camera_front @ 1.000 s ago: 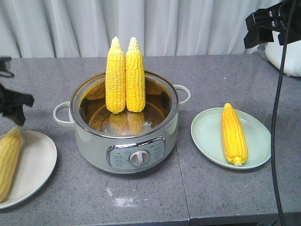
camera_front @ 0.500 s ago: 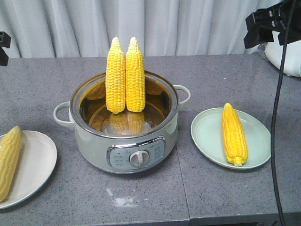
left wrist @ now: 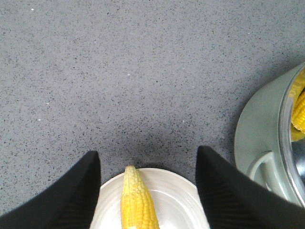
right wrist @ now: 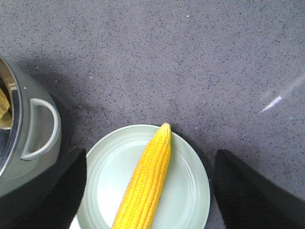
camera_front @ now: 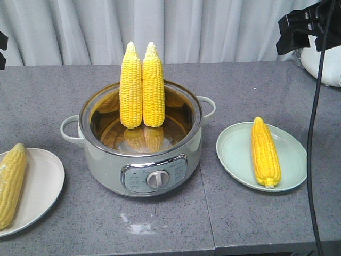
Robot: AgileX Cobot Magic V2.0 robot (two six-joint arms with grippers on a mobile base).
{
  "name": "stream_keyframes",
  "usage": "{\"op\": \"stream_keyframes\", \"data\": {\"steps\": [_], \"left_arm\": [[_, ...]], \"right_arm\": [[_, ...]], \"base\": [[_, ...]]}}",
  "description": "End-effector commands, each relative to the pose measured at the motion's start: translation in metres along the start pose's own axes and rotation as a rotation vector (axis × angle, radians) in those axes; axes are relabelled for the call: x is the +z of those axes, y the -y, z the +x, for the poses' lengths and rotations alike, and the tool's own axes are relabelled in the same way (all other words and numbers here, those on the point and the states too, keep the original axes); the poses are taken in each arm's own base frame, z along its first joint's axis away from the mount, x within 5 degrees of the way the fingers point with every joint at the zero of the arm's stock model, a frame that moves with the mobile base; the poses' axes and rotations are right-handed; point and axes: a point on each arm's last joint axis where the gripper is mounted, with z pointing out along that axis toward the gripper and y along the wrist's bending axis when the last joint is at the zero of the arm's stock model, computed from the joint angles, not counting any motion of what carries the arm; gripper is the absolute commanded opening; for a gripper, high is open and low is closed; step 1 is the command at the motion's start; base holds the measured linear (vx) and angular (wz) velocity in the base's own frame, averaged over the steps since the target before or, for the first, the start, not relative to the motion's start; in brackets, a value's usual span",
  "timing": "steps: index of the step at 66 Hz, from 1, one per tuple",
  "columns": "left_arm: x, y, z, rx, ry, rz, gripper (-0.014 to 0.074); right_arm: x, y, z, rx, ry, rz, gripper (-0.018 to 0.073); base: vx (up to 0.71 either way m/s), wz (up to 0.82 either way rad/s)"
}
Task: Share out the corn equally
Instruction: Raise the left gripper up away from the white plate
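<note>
I counted four, all bright yellow, tapered and kernel-ribbed: an upright pair of corn cobs [camera_front: 131, 90], tips up, side by side in one shiny round metal pot [camera_front: 141, 160], a third cob [camera_front: 11, 184] lying on the round white plate [camera_front: 40, 181] at left and a fourth cob [camera_front: 265, 152] on the pale green plate [camera_front: 234, 152] at right, both lengthwise with tips pointing away from me. Above the speckled grey table [camera_front: 256, 90], my left gripper [left wrist: 147, 151] and right gripper [right wrist: 150, 151] each hung spread wide and empty, one over each plate.

Bright, even light — front view sharp. Soft shadow beside the pot [camera_front: 106, 165]; glare streak on the table [right wrist: 274, 102], right wrist view.
</note>
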Motion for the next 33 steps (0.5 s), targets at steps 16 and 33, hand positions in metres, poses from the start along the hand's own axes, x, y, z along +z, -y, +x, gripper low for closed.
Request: {"op": "stream_keyframes", "data": {"steps": [16, 33], "left_arm": [[-0.022, 0.002, -0.006, -0.004, 0.103, 0.009, 0.043], [-0.022, 0.002, -0.006, -0.004, 0.103, 0.009, 0.043]], "right_arm": [[-0.028, -0.001, -0.001, -0.006, 0.063, 0.009, 0.054], [-0.027, -0.004, -0.014, 0.012, 0.196, -0.025, 0.054]], "base": [[0.0, 0.0], [0.0, 0.0]]}}
